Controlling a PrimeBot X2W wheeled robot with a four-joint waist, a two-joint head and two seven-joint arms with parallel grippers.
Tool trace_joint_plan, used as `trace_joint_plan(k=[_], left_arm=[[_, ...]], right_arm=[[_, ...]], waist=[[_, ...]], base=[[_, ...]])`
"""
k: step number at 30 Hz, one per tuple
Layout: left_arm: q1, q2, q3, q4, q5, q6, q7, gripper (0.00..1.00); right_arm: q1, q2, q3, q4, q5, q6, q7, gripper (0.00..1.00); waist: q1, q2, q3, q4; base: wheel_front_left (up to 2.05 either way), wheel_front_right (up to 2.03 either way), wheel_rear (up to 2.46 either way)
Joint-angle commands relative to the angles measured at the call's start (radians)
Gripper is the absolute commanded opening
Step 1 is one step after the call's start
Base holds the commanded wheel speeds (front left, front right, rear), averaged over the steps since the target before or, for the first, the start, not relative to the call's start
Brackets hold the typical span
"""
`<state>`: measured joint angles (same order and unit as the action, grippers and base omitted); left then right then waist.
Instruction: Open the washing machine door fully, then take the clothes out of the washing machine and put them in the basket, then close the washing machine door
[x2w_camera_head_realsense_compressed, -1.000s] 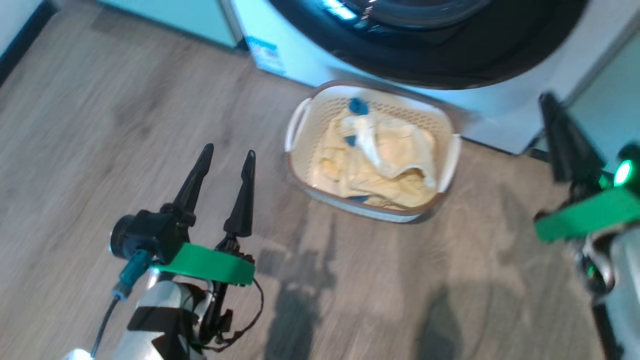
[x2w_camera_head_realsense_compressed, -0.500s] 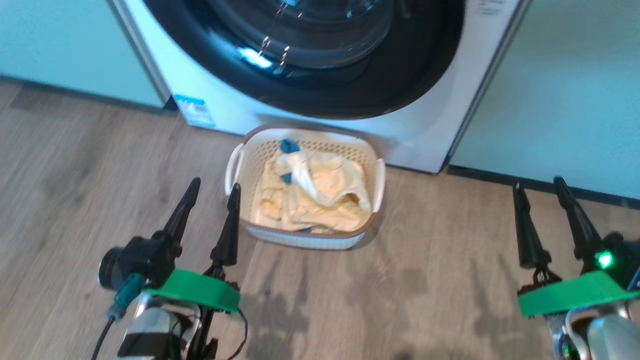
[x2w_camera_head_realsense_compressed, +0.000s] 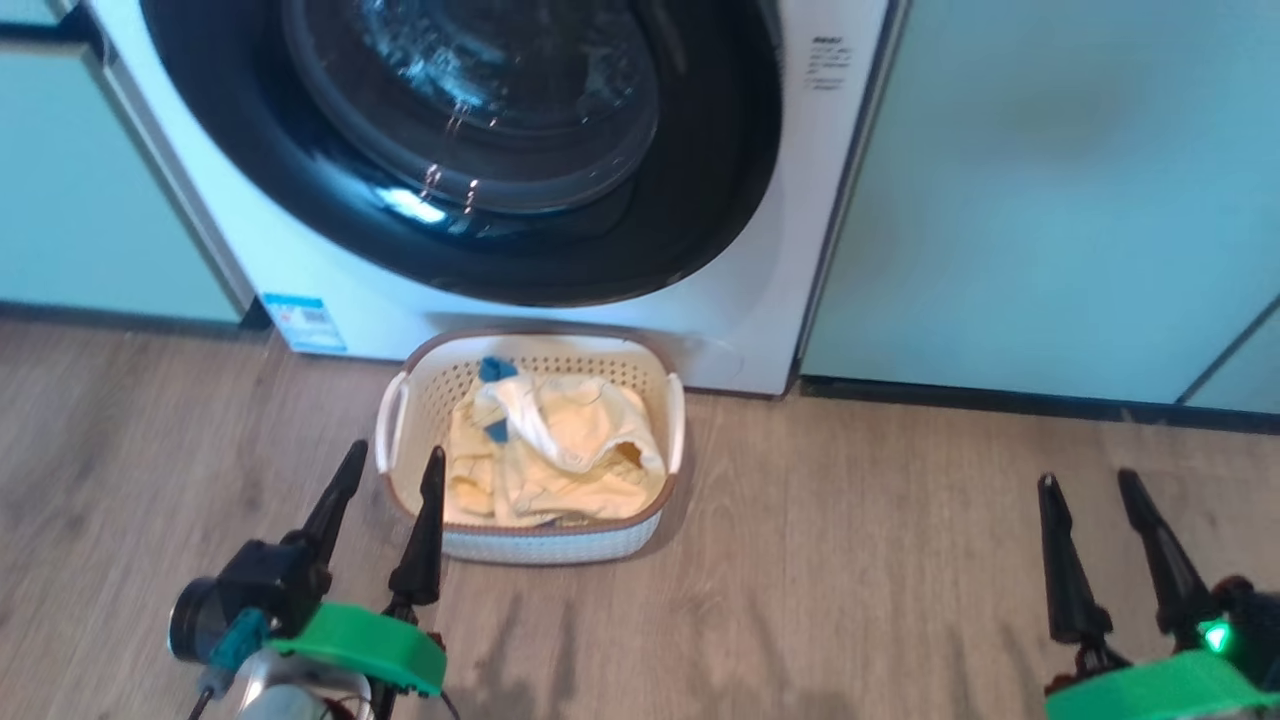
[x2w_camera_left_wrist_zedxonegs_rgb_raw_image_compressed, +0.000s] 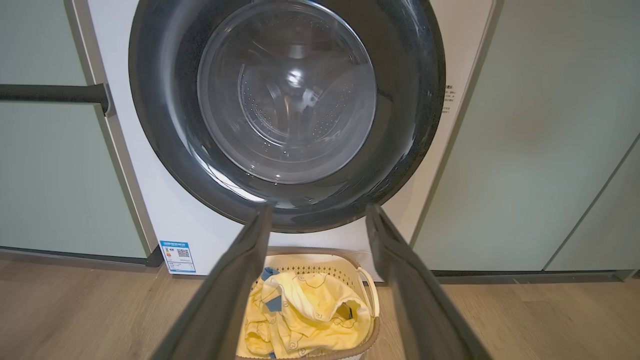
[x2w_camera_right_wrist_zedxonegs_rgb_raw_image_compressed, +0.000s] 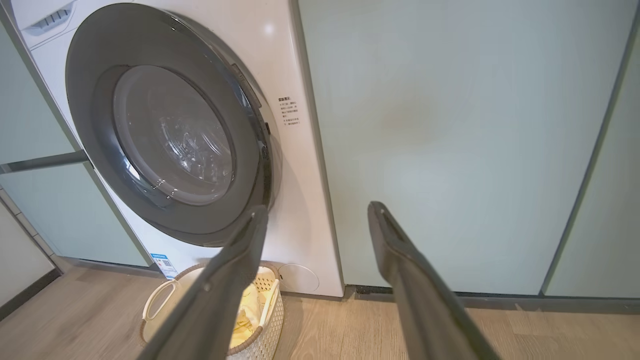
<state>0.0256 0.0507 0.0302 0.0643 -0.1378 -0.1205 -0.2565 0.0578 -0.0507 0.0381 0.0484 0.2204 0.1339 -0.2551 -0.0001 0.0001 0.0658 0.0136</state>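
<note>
The washing machine (x2w_camera_head_realsense_compressed: 800, 250) stood between pale green cabinet panels (x2w_camera_head_realsense_compressed: 1050, 200), its front facing the robot. The washing machine door (x2w_camera_head_realsense_compressed: 470, 110) lay shut, flat against that front. On the wooden floor (x2w_camera_head_realsense_compressed: 850, 560) just below the door sat the basket (x2w_camera_head_realsense_compressed: 545, 545), upright, its long axis running left to right along the machine, a handle at each end. The clothes (x2w_camera_head_realsense_compressed: 550, 450) lay crumpled inside it. The left gripper (x2w_camera_head_realsense_compressed: 395, 452) hung by the basket's near left corner, fingers spread and empty; the right gripper (x2w_camera_head_realsense_compressed: 1088, 479), well apart, was likewise spread and empty.
</note>
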Motion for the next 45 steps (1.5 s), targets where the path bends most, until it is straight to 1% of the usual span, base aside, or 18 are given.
trace_joint_plan(k=[1,6,11,45], left_arm=[[-0.013,0.016,0.038,-0.028,0.003,0.000,-0.005,1.00],[0.011,0.015,0.047,-0.024,0.000,0.000,-0.005,1.00],[0.020,0.014,0.046,-0.021,0.002,0.000,-0.005,1.00],[0.001,0.009,0.040,-0.008,-0.004,-0.001,-0.005,1.00]], right_arm=[[-0.009,0.000,0.020,-0.044,0.005,-0.003,-0.007,1.00],[0.030,0.000,0.019,-0.062,0.014,-0.003,-0.007,1.00],[0.048,0.000,0.020,-0.072,0.018,-0.003,-0.007,1.00],[0.032,0.000,0.021,-0.067,0.033,-0.003,-0.007,1.00]], waist=[[0.0001,-0.0001,-0.018,-0.018],[0.0001,-0.0001,-0.040,-0.039],[0.0001,-0.0001,-0.046,-0.045],[0.0001,-0.0001,-0.033,-0.041]], base=[[0.00,0.00,0.00],[0.00,0.00,0.00],[0.00,0.00,0.00],[0.00,0.00,0.00]])
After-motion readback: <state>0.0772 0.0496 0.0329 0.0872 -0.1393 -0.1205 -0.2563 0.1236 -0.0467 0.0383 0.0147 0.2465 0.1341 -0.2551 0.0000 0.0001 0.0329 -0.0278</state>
